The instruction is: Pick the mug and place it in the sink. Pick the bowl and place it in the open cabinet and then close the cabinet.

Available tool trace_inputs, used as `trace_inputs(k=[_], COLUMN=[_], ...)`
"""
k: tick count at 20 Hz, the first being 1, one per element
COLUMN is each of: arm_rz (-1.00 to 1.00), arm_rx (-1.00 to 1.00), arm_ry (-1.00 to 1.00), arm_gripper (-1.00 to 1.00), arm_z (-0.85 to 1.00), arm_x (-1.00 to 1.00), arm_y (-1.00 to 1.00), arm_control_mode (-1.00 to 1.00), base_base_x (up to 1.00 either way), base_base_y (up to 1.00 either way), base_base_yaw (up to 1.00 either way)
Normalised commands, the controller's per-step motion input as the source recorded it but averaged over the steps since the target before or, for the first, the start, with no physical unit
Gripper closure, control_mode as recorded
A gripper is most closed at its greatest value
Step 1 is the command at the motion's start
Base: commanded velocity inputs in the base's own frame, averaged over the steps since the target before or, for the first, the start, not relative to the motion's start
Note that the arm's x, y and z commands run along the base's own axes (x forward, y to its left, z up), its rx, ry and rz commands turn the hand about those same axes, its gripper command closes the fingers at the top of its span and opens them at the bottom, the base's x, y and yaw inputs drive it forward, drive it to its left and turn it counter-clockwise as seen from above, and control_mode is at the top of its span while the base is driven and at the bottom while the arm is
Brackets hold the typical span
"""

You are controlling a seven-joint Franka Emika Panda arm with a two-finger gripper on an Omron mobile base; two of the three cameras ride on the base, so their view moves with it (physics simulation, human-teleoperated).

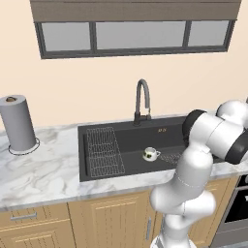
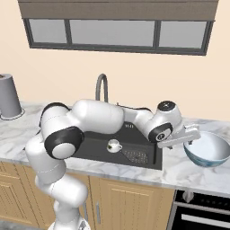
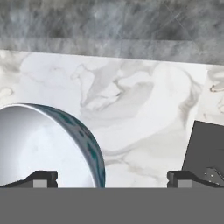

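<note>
The small white mug (image 1: pixel 150 154) (image 2: pixel 113 145) stands upright on the floor of the black sink (image 1: pixel 126 140) (image 2: pixel 92 148), close to the drain grate (image 2: pixel 134 156). The wide white bowl (image 2: pixel 209 150) (image 3: pixel 39 140), blue-patterned on the outside, sits on the marble counter to the right of the sink. My gripper (image 2: pixel 189 140) (image 3: pixel 111 177) is open at the bowl's left rim. In the hand view one fingertip (image 3: pixel 41 177) lies over the bowl's inside and the other over the counter, with the rim between them. The upper cabinet is out of view.
A dark curved faucet (image 1: pixel 141 101) rises behind the sink and a wire rack (image 1: pixel 104 150) lies in its left half. A tall grey paper-towel roll (image 1: pixel 17 123) stands on the counter at far left. An oven (image 2: pixel 202 211) sits below the bowl's counter.
</note>
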Motion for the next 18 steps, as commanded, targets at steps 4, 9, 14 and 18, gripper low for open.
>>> trace_inputs(k=[4,9,14,18], arm_rz=[0.04,0.03,0.02,0.02], arm_rx=[0.02,0.01,0.00,0.00], arm_ry=[-0.07,0.00,0.00,0.00], arm_gripper=[-1.00,-1.00,-1.00,-1.00], arm_z=[-0.34,-0.25,-0.06,0.00], arm_x=[0.00,0.02,0.08,0.11], arm_y=[-0.06,0.00,-0.01,-0.05], arm_control_mode=[-1.00,-1.00,-1.00,-1.00], base_base_x=[0.00,0.00,0.00,0.00], base_base_y=[0.00,0.00,0.00,0.00], base_base_yaw=[0.00,0.00,0.00,0.00])
